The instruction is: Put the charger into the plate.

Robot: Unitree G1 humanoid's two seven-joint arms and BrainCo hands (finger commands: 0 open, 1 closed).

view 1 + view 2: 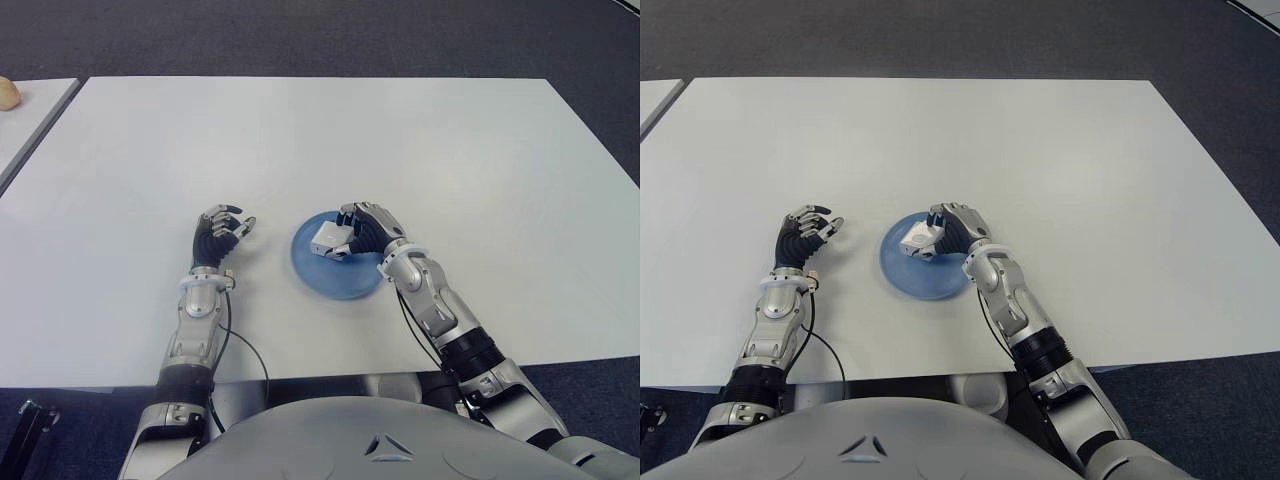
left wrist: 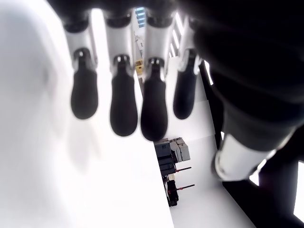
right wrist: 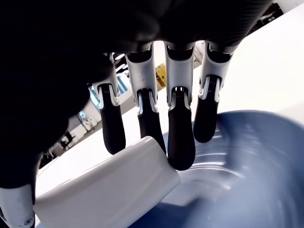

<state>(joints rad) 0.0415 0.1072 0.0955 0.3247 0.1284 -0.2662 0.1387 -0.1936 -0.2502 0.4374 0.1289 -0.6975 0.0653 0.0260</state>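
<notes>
Right hand (image 1: 368,228) is over the blue plate (image 1: 345,280), fingers (image 3: 180,137) opening round the white charger (image 1: 328,238), which rests on the plate near its middle; the charger's long axis runs roughly sideways across the counter (image 1: 400,140), its free end pointing toward the left hand (image 1: 218,236); that hand shows just left of the plate, fingers loosely open, holding nothing.

From the head we look forward and down through two eyes set slightly apart, both sharing the white table (image 1: 400,140), the blue plate (image 1: 335,272) and both arms. Each wrist camera sits very close behind its own fingers (image 2: 124,102), facing along them; the right one shares the plate with our eye views.
</notes>
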